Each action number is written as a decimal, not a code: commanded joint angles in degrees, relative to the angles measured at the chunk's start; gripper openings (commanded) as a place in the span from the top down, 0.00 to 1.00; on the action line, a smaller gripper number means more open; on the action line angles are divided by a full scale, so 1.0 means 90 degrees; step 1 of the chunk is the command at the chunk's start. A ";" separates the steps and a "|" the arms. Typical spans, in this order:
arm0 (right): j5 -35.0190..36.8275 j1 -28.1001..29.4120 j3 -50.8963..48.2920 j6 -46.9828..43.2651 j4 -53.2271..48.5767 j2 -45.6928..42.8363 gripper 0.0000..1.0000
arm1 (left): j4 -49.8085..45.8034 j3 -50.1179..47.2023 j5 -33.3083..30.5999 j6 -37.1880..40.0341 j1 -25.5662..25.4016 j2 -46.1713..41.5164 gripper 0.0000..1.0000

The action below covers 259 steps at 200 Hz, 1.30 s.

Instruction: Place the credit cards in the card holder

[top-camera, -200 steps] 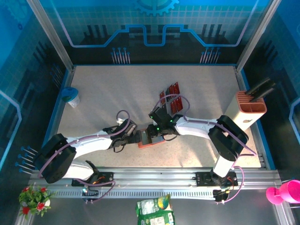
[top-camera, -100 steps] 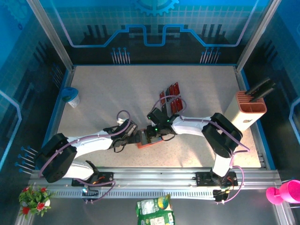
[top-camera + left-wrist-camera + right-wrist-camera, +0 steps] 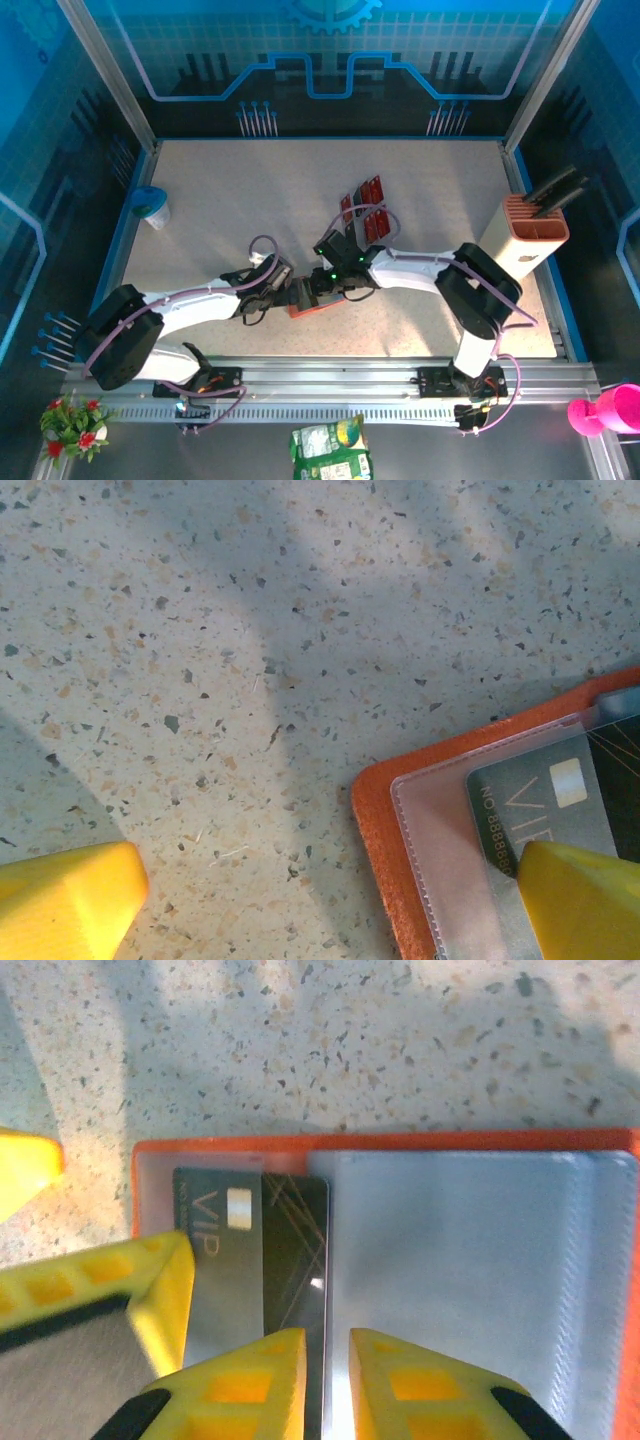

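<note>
Inside one card holder [image 3: 480,1250], one black card [image 3: 255,1250]; three red cards [image 3: 363,208] outside.

Both white six-joint arms reach from their bases at the near edge toward the table's middle, meeting almost tip to tip. The left arm stretches toward two o'clock, low and nearly flat, its black-bodied left gripper [image 3: 287,294] spread wide: in the left wrist view one yellow finger [image 3: 65,900] sits at seven o'clock and the other at five o'clock, well apart. The right arm folds at its elbow and runs toward nine o'clock, ending in the right gripper [image 3: 318,288]. In the right wrist view its yellow fingertips [image 3: 245,1380] stand nearly together, only a thin slit between them.
</note>
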 commanded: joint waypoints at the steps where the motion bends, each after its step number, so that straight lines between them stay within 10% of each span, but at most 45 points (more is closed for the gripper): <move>1: 0.0538 -0.0089 -0.0181 -0.0068 -0.0547 -0.0719 0.75 | 0.0077 -0.0154 0.0325 0.0121 0.0036 0.0096 0.01; 48: 0.1283 -0.0403 -0.0310 -0.0426 -0.1337 -0.1246 0.54 | -0.0266 0.0086 0.0327 0.0222 0.0036 -0.0333 0.01; 123: 0.1090 -0.0713 -0.0128 -0.0748 -0.1030 -0.0557 0.53 | -0.0822 0.0705 0.0392 0.0357 0.0036 -0.0623 0.01; 188: 0.0876 -0.0876 -0.0404 -0.0737 -0.0653 -0.0499 1.00 | -0.0837 0.1263 0.0797 0.0124 -0.0075 -0.0439 0.01; 259: 0.0987 -0.0871 -0.1820 0.0149 0.0032 -0.1675 1.00 | -0.0810 0.1855 0.0763 0.0233 -0.0463 0.0452 0.01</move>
